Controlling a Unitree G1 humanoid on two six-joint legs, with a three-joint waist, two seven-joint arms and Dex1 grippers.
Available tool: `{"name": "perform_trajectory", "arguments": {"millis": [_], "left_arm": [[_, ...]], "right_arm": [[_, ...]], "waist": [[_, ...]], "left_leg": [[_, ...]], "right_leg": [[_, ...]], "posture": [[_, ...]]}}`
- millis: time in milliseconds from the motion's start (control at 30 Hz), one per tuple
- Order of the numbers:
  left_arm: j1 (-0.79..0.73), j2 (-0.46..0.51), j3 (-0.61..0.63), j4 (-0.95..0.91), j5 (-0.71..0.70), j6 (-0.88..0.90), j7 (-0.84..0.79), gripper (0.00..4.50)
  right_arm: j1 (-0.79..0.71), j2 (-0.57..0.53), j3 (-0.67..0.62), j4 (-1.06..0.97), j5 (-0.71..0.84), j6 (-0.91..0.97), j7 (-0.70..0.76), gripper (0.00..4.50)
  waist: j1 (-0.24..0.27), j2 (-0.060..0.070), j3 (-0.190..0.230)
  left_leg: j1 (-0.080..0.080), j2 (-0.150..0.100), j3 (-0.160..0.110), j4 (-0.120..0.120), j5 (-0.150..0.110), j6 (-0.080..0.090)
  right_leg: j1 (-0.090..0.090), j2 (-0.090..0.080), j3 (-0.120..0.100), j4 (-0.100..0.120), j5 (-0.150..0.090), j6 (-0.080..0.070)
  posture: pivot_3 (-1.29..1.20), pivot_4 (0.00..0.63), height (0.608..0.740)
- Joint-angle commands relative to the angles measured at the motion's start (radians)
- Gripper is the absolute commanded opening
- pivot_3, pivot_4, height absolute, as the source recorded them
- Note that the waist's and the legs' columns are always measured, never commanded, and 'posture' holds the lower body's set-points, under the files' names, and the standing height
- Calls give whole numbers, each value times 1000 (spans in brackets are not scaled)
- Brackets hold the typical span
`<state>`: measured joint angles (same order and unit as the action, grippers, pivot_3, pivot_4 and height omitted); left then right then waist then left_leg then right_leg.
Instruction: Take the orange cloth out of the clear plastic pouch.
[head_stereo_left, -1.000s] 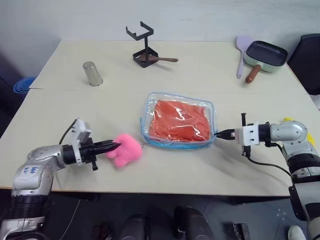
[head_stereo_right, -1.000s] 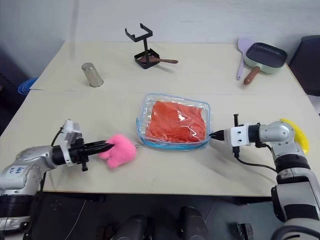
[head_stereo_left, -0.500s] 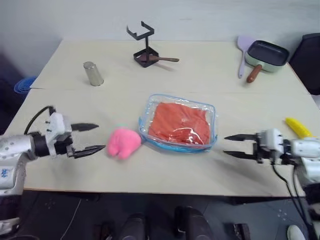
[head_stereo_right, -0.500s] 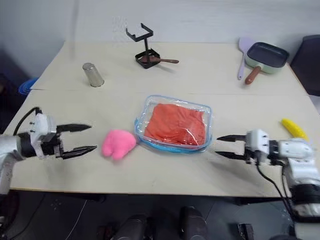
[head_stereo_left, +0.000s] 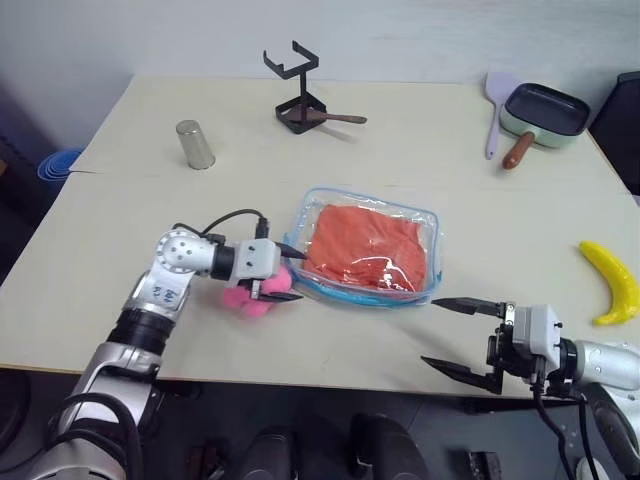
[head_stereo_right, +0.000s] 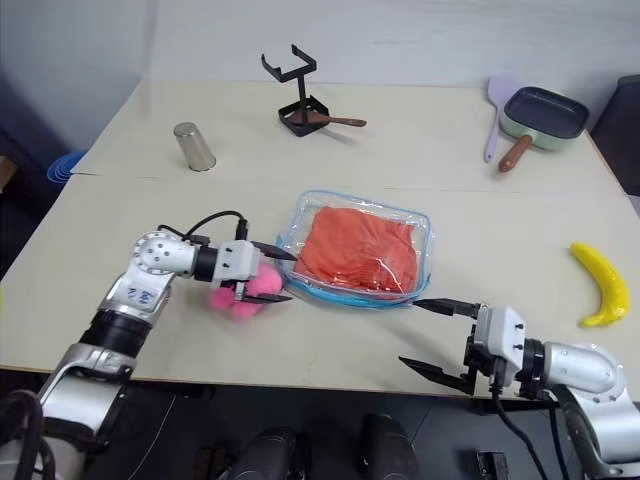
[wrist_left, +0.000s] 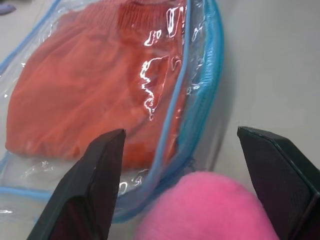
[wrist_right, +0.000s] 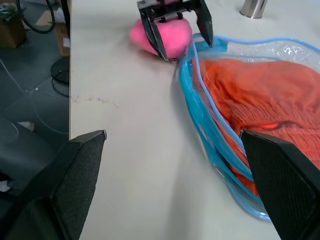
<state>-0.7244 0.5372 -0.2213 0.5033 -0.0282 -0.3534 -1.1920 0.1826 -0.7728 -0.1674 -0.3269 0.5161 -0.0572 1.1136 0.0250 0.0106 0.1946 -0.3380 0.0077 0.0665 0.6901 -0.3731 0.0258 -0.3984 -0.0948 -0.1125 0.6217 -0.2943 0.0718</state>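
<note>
On the table (head_stereo_left: 120, 230), the orange cloth (head_stereo_left: 365, 245) is seen sealed inside the clear plastic pouch (head_stereo_left: 425, 225); nothing is grasped by the left gripper (head_stereo_left: 283, 273) or right gripper (head_stereo_left: 450, 337), both spread.

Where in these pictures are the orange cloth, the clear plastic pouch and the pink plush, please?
orange cloth (head_stereo_left: 365, 243), left eye view, middle of the fabric inside the pouch.
clear plastic pouch (head_stereo_right: 296, 221), right eye view, blue-trimmed left edge.
pink plush (wrist_left: 212, 210), left wrist view, top of the fluffy lump.

Head cams overlook table (head_stereo_left: 120, 200); wrists prob. close-up.
</note>
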Motion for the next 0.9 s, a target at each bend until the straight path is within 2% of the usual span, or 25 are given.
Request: {"name": "perform_trajectory", "arguments": {"millis": [33,167,433,500,667,800,900], "left_arm": [[-35,-25,-6,75,17,-52,17,3749],[-46,-52,5,103,-16,-45,-10,2919],[-44,-82,28,119,-61,9,-39,481],[-42,-103,50,95,-104,72,-41,19],[-42,-134,116,-16,-240,327,-55,19],[-29,-143,149,-128,-304,551,15,19],[-4,-137,144,-195,-307,629,34,19]], "right_arm": [[12,14,-11,-53,-14,2,-32,4482],[28,26,-16,-60,-31,-4,-54,4500],[67,53,-9,-71,-61,-25,-77,4500],[75,55,-8,-85,-57,-19,-79,4500],[89,25,27,-179,-3,89,-74,4500],[0,46,121,-288,53,305,-192,4500],[-83,81,182,-311,49,412,-280,4500]], "waist": [[1,-1,0],[1,-1,0],[1,-1,0],[1,-1,0],[1,-1,0],[-5,-3,1],[-6,-3,1]], "left_leg": [[0,0,0,0,0,0],[0,0,-1,1,0,1],[0,0,-1,1,0,1],[0,0,-1,1,0,1],[-1,-1,-2,1,1,1],[-1,0,-3,2,1,1],[-1,0,-3,2,1,1]], "right_leg": [[0,0,0,0,0,0],[1,0,0,-1,0,0],[1,0,0,0,0,0],[1,0,0,0,0,0],[1,-1,-1,0,0,0],[1,0,-1,0,0,0],[1,0,-1,0,0,0]], "posture": [[0,150,740],[0,150,740],[0,150,740],[0,150,740],[0,150,740],[0,150,740],[0,150,740]]}}
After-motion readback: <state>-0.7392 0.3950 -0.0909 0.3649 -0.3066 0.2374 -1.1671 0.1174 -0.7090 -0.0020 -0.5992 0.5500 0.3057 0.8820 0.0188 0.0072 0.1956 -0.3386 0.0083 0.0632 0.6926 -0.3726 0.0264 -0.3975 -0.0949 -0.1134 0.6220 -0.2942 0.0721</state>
